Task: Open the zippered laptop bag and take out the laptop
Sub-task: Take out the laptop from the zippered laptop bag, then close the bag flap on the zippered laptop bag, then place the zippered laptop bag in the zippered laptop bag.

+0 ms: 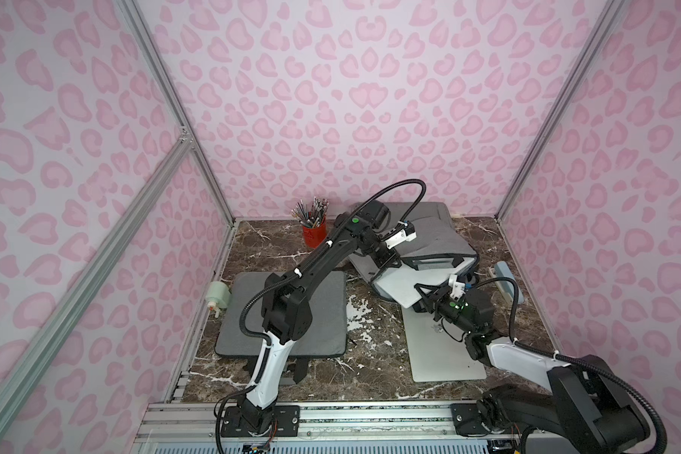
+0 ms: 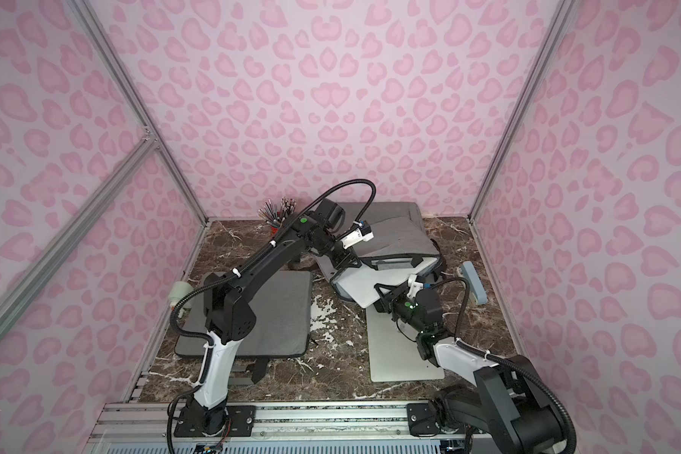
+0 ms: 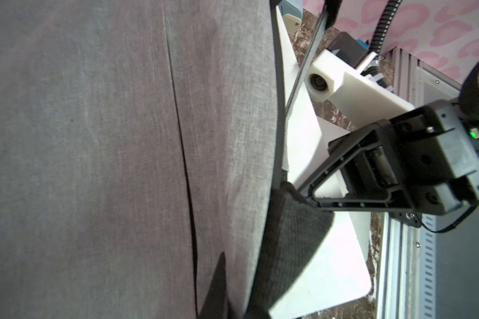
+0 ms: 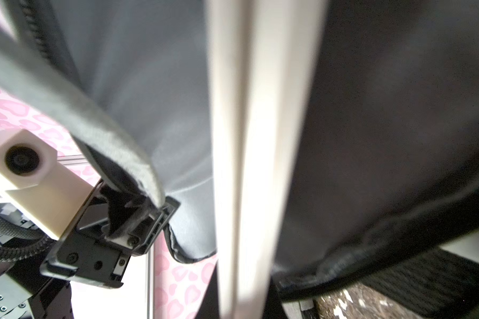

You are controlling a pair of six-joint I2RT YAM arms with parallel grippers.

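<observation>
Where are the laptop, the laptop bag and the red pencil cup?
laptop (image 1: 400,289), a top view, bare lid protruding from the bag.
laptop bag (image 1: 429,236), a top view, grey upper flap.
red pencil cup (image 1: 314,236), a top view, front wall.

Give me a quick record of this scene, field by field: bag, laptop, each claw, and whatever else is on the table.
bag: grey fabric zippered laptop bag, unzipped
laptop: silver laptop, partly out of bag
left claw: shut on bag's edge
right claw: shut on laptop
other items: red cup of pencils; second grey sleeve; second silver laptop

Laptop (image 1: 400,289) half inside bag (image 1: 425,239); pencil cup (image 1: 314,232) left of bag.
</observation>
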